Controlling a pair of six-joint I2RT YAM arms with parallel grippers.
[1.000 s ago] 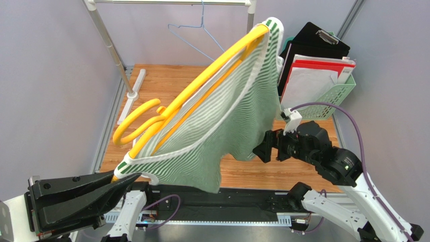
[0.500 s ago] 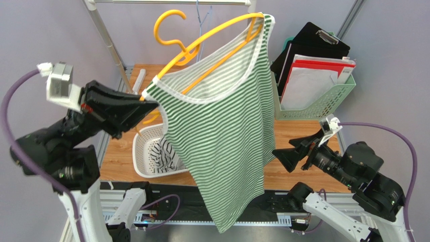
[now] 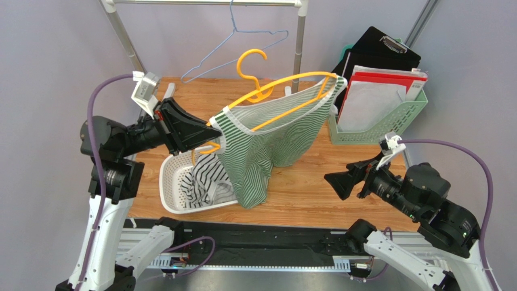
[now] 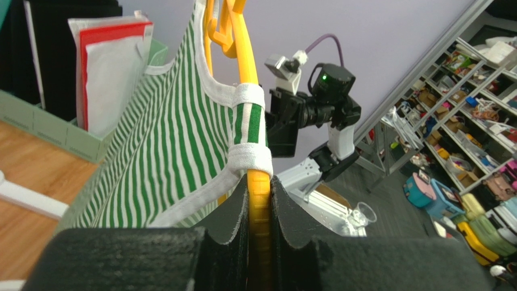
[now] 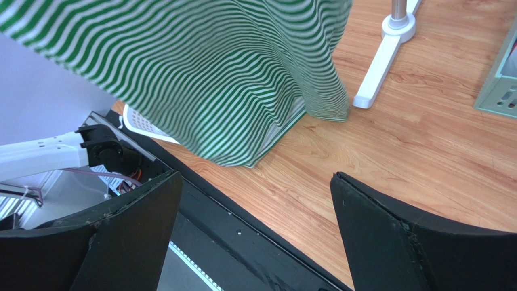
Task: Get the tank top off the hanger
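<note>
Now, top view: left gripper, clamped shut on the yellow hanger, is lowering it over the white basket. The tank top is still hanging on, with its hem now reaching the tabletop beside the basket. Left wrist: strap is wrapping the hanger just past the pinch. Right wrist: right gripper is hovering wide open and empty, right of the basket.

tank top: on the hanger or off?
On: tank top straps loop the yellow hanger at both ends; left gripper clamps one hanger end.
</note>
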